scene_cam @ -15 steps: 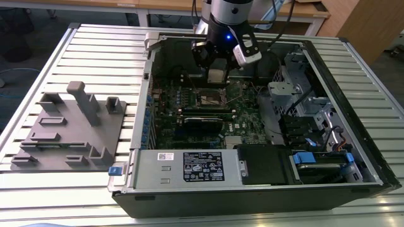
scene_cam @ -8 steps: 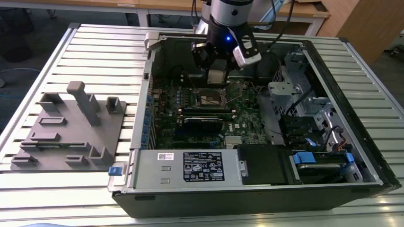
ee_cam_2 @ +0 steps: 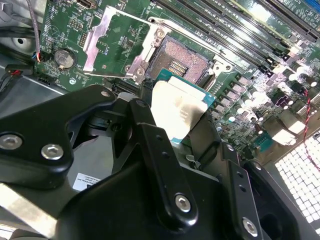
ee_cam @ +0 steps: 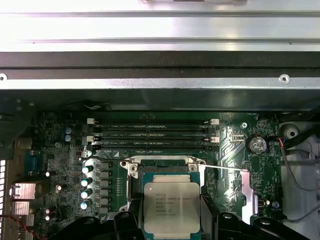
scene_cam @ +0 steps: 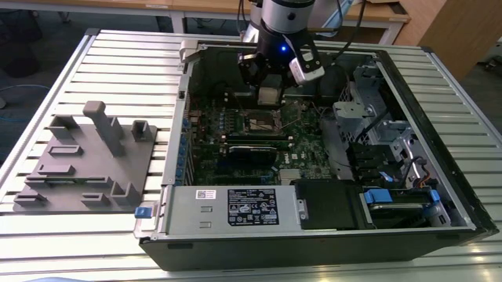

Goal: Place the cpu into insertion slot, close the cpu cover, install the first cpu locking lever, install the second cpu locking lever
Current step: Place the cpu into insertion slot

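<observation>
The gripper [ee_cam_2: 172,127] has its jaws closed on the cpu [ee_cam: 171,207], with a black finger [ee_cam_2: 155,155] pressed against each of two opposite edges. The chip's silver-grey top shows between them in the first wrist view. Just past the jaw tips lies the slot [ee_cam_2: 182,60]. Its contacts are bare and the cpu is not seated in it. In the exterior view the cpu hangs under the gripper, short of the slot. To one side of the jaws, right beside the slot, the cover [ee_cam_2: 97,40] is swung open and clear of the socket. A thin metal lever [ee_cam: 222,168] sticks out sideways from the slot's frame. Farther from the jaws, beyond the slot, memory sticks [ee_cam: 150,135] lie in rows, and a coin cell [ee_cam: 257,145] sits off to the side. All of this is on the green board [scene_cam: 302,155] inside the open case [scene_cam: 439,194]. Well away from the jaws, outside the case, a grey fixture [scene_cam: 86,158] stands on the slatted table [scene_cam: 126,53].
</observation>
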Controlling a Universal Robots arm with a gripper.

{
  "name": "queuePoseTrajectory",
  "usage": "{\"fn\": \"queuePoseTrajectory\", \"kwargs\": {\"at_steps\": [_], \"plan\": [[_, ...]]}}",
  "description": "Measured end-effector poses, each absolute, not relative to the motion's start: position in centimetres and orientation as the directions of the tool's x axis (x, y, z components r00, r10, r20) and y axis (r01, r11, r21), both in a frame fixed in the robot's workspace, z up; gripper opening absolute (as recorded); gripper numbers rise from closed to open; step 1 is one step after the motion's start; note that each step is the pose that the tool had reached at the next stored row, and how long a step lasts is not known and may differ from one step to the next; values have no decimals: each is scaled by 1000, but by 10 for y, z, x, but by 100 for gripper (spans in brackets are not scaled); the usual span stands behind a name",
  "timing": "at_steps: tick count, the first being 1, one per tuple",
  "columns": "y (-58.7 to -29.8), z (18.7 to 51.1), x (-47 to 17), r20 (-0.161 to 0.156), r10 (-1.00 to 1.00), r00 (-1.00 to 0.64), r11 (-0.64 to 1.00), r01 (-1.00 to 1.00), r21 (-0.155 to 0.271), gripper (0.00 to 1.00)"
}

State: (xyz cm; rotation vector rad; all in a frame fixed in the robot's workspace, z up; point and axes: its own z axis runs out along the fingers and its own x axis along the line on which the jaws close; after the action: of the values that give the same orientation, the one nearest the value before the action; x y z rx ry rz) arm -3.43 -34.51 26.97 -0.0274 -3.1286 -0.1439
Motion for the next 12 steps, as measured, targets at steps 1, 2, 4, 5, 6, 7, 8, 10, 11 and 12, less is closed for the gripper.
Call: {"fn": "queuePoseTrajectory", "kwargs": {"at_steps": [1, 2, 4, 5, 6, 7, 8, 10, 11, 12], "plan": [[-345, 269, -34, 9, 17, -1000, 996, 18, 92, 54], [-345, 269, -34, 8, 17, -1000, 996, 18, 92, 54], [-345, 268, -34, 4, 17, -1000, 996, 18, 92, 54], [-345, 268, -35, 2, 17, -1000, 996, 17, 92, 54], [-345, 268, -35, 1, 17, -1000, 996, 17, 92, 54], [-345, 267, -35, -1, 17, -1000, 996, 17, 92, 54], [-345, 267, -35, -3, 17, -1000, 996, 17, 92, 54], [-345, 266, -35, -7, 17, -1000, 996, 16, 91, 54], [-345, 265, -35, -9, 17, -1000, 996, 16, 91, 54], [-345, 265, -35, -10, 17, -1000, 996, 16, 91, 54]]}}
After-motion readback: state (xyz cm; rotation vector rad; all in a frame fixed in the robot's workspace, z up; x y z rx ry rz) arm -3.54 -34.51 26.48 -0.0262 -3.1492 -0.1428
